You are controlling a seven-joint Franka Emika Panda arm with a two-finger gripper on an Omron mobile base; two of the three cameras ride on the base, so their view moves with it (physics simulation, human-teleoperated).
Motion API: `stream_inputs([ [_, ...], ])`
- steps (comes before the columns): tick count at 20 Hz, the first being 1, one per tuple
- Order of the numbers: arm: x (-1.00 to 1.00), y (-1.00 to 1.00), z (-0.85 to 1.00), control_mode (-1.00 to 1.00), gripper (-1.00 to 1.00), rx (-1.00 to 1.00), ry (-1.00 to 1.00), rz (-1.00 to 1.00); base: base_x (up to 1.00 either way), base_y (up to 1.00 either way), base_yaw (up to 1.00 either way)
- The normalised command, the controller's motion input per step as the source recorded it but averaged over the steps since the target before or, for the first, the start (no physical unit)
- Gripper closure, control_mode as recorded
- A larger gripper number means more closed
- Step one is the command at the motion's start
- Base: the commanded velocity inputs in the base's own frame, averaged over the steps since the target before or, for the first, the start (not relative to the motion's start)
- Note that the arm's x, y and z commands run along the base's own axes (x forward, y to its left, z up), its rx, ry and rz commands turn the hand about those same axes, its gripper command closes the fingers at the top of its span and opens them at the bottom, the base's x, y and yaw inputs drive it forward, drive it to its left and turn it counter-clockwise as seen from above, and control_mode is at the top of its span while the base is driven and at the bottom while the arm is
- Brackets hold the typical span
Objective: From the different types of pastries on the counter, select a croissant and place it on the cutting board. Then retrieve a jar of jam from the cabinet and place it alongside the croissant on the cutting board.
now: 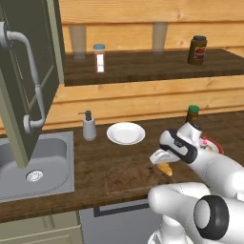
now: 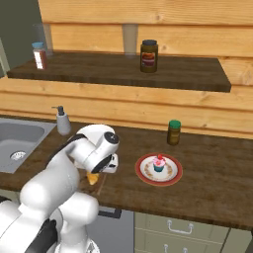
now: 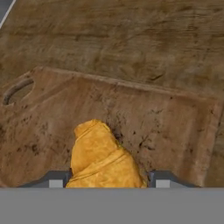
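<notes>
My gripper [image 3: 105,180] is shut on a golden croissant [image 3: 103,155], which fills the gap between the two finger tips. The croissant [image 1: 165,168] hangs low over the brown wooden cutting board [image 3: 170,127], toward the board's right part [image 1: 126,178] near the counter's front edge. Whether it touches the wood I cannot tell. From the right base view the croissant [image 2: 92,178] peeks out under the hand. A jar of jam [image 1: 197,50] with a dark lid and red label stands upright on the open cabinet shelf, up and to the right [image 2: 148,56].
A cupcake sits on a red-rimmed plate [image 2: 170,179] right of the board. Behind it stands a green-lidded jar [image 2: 173,132]. A white plate [image 1: 126,133], a soap dispenser [image 1: 88,126] and the sink [image 1: 52,174] lie to the left. The open cabinet door [image 1: 24,71] hangs at left.
</notes>
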Motion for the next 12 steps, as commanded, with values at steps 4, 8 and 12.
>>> stream_inputs([
  [4, -0.59, 0.70, -1.00, -1.00, 1.00, -0.04, -0.16, -0.01, 0.00, 0.00, 0.00],
  [8, -0.45, 0.66, -1.00, -1.00, -1.00, -0.04, -0.23, -0.01, 0.00, 0.00, 0.00],
  [12, -0.40, 0.13, -0.67, -1.00, -1.00, 0.00, -0.11, -0.03, 0.00, 0.00, 0.00],
])
